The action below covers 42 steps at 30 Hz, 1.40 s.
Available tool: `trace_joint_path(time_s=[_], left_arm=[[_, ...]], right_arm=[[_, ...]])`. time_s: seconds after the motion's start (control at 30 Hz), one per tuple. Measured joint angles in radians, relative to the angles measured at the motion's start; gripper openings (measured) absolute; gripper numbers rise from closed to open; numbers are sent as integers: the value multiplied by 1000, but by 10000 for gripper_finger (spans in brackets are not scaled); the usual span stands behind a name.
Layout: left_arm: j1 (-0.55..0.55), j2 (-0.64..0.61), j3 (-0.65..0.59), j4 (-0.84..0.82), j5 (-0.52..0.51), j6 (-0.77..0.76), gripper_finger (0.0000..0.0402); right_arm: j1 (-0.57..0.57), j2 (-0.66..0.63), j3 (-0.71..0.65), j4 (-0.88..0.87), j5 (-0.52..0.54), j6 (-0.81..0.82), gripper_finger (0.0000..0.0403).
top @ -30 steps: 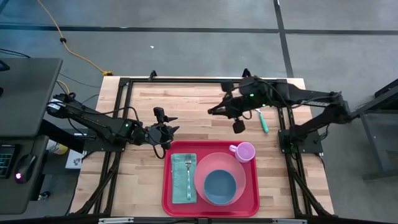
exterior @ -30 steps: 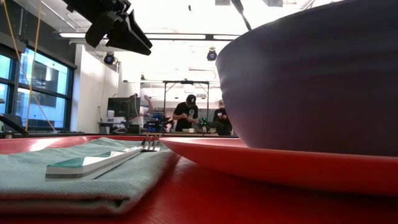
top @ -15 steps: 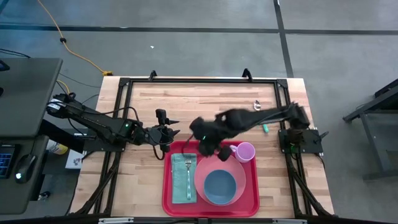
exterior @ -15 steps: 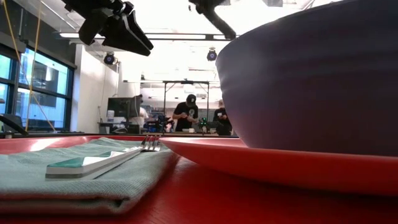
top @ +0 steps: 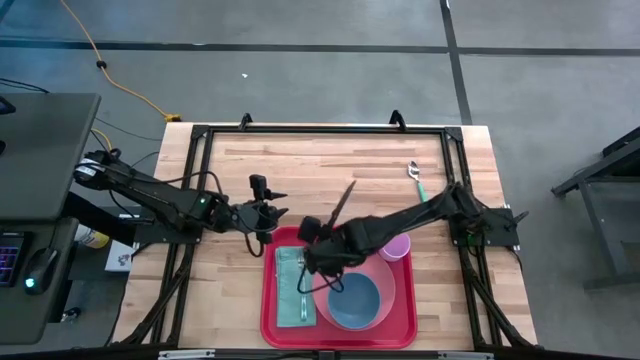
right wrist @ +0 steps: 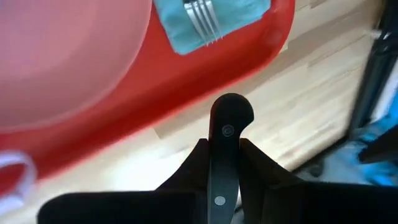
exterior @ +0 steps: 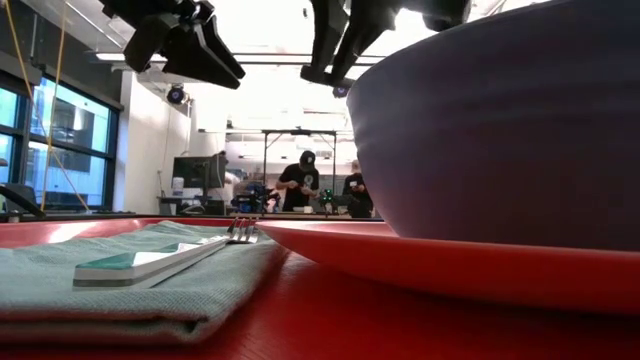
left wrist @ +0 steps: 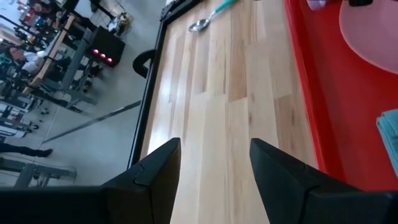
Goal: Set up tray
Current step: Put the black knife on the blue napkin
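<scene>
The red tray (top: 400, 310) lies at the table's near edge. On it are a teal napkin (top: 288, 290) with a fork (top: 303, 278), a pink plate (top: 385, 275) bearing a blue bowl (top: 352, 300), and a purple cup (top: 398, 245). My right gripper (top: 312, 252) hovers over the tray's far part, between napkin and plate, shut on a black-handled knife (right wrist: 230, 118). My left gripper (top: 268, 214) hangs open above the bare wood by the tray's far left corner (left wrist: 298, 81). A teal-handled spoon (top: 418, 182) lies on the table at far right. My right gripper holds the knife's black riveted handle (right wrist: 227, 146) pinched between its two fingers (right wrist: 186, 168); the rounded butt end (right wrist: 231, 111) sticks out past the fingertips. The knife is lifted clear above the tray. A thin dark length (top: 343, 200) slants away behind the gripper, toward the far edge.
Bare wood spreads over the table's far half and to the tray's left. A black frame (top: 300, 130) runs round the table. In the low view the bowl (exterior: 500, 120) fills the right side; people stand in the room beyond.
My right arm has swung fast from the table's far right, near the spoon, toward the near left, and now reaches over the tray with the knife still in its gripper. The left gripper and the things on the tray have stayed put.
</scene>
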Motion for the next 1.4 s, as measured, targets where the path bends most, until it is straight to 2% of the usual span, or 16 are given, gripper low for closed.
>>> trace_joint_path(time_s=[0.07, 0.13, 0.37, 0.5, 0.9, 1.1, 1.27, 1.4], left_arm=[[0, -4, 0, -3, 4, 0, 225], [0, -11, 0, 9, 4, 0, 225], [1, -77, 0, 61, -6, 21, 225], [1, -116, 0, 79, 59, 38, 225], [1, -180, 1, 169, 72, 90, 225], [1, -176, 1, 166, 95, 90, 225], [1, -176, 0, 152, 154, 90, 225], [0, -176, 0, 122, 210, 76, 225]], right_arm=[[16, 12, 0, 4, 46, -45, 28], [28, 20, 0, 13, 35, -58, 28], [72, 26, 6, 167, -163, -19, 28], [100, 26, 15, 239, -270, 10, 28], [86, 44, 28, 421, -496, 146, 28], [63, 101, 118, 441, -582, 194, 28], [69, 194, 193, 465, -742, 231, 28], [80, 263, 243, 443, -745, 198, 28]])
